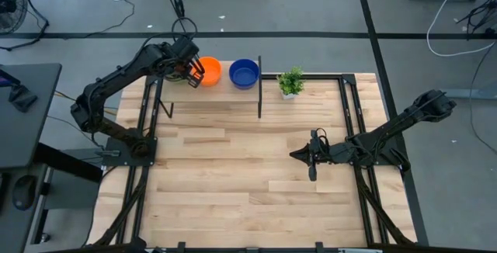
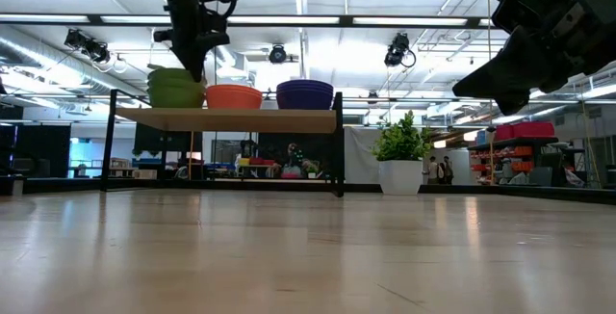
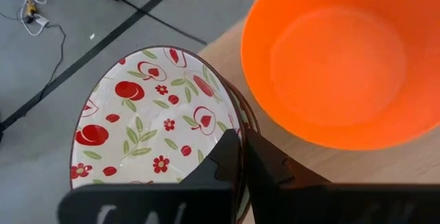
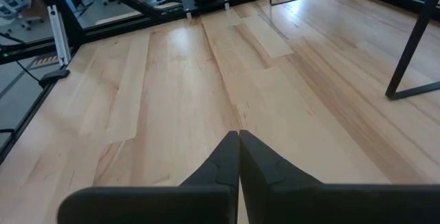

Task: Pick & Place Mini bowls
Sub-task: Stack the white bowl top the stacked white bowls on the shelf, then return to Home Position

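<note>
On a raised wooden shelf (image 2: 226, 118) at the table's far edge stand three stacks of bowls in a row. The leftmost is white inside with red flowers (image 3: 148, 114) and green outside (image 2: 175, 88). Beside it stand an orange stack (image 1: 210, 71) (image 3: 330, 52) and a blue stack (image 1: 244, 73) (image 2: 305, 93). My left gripper (image 1: 192, 70) (image 3: 240, 140) is at the floral bowl's rim, shut on it. My right gripper (image 1: 312, 174) (image 4: 238, 136) hovers shut above the table's right half, touching nothing. Other bowls are out of view. My left gripper pinches the floral bowl's rim (image 3: 230, 117) on the side facing the orange bowls, one finger inside the bowl and one outside. The fingers come from above, pointing down. The bowl is tilted up on top of its stack; several rim lines show.
A small potted plant (image 1: 291, 82) (image 2: 401, 160) stands on the table right of the shelf. The shelf's dark legs (image 1: 259, 90) rise from the far table edge. Black frame rails run along both table sides. The wooden tabletop (image 1: 233, 175) spreads wide between the arms.
</note>
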